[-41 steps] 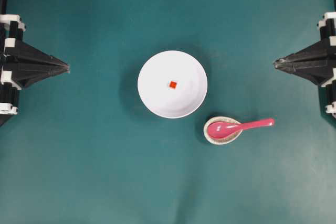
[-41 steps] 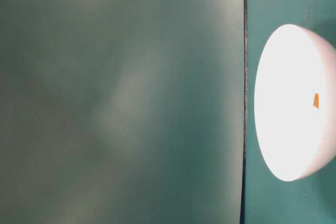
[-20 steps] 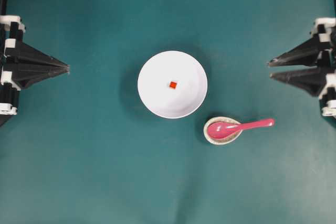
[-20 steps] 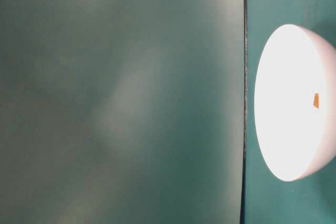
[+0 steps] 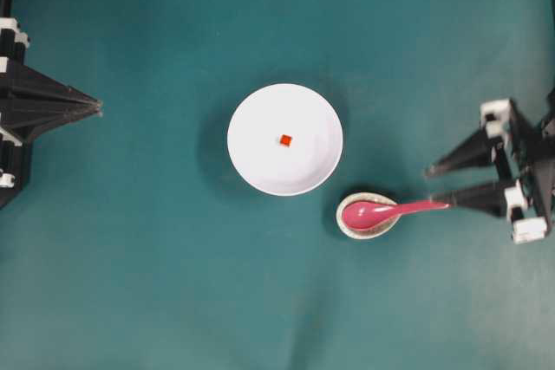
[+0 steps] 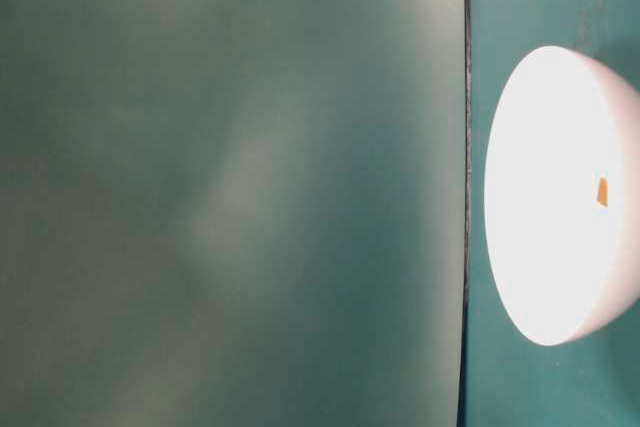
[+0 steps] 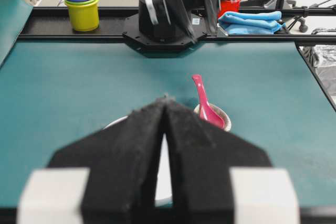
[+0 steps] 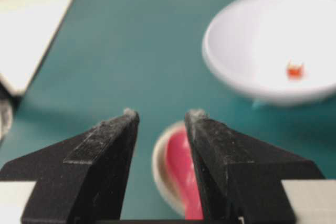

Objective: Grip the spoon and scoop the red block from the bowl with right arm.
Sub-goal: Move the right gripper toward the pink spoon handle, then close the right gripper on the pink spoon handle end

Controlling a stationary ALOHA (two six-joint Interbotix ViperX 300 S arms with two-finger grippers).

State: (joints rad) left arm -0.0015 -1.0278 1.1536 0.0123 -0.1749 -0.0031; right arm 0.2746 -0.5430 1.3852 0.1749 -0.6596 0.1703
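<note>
Overhead view: the white bowl [image 5: 285, 139] is sitting mid-table on the teal table [image 5: 173, 283], the red block [image 5: 285, 139] lying inside it near the centre. The spoon [image 5: 390, 210] is lying just right of and nearer than the bowl, its scoop resting in a small speckled dish [image 5: 368, 216], handle pointing right. The right gripper [image 5: 432, 185] is sitting at the right, jaws spread apart, tips pointing left; its lower finger tip is showing right at the handle end, contact unclear. The left gripper [image 5: 98, 107] is sitting at the far left edge, fingers pressed together to a point, holding nothing.

Table-level view: the picture is lying rotated; only the bowl [image 6: 560, 197] is showing, glaring white, with the red block [image 6: 602, 192] inside. No gripper in view.

Left wrist view: the left gripper [image 7: 166, 99] fingers are meeting at the tip. Beyond them the spoon [image 7: 203, 103] is leaning in the speckled dish [image 7: 223, 116], handle pointing far. A bowl rim is peeking out beside the fingers. At the far table edge stacked cups [image 7: 82, 8] and a blue cloth [image 7: 251, 22] are sitting.

Right wrist view: the right gripper [image 8: 160, 114] jaws are standing apart, empty. Between and below them the spoon [image 8: 181, 169] scoop is lying in the speckled dish [image 8: 160, 174]. The bowl [image 8: 247, 51] is sitting far right with the red block [image 8: 295, 70] in it.
</note>
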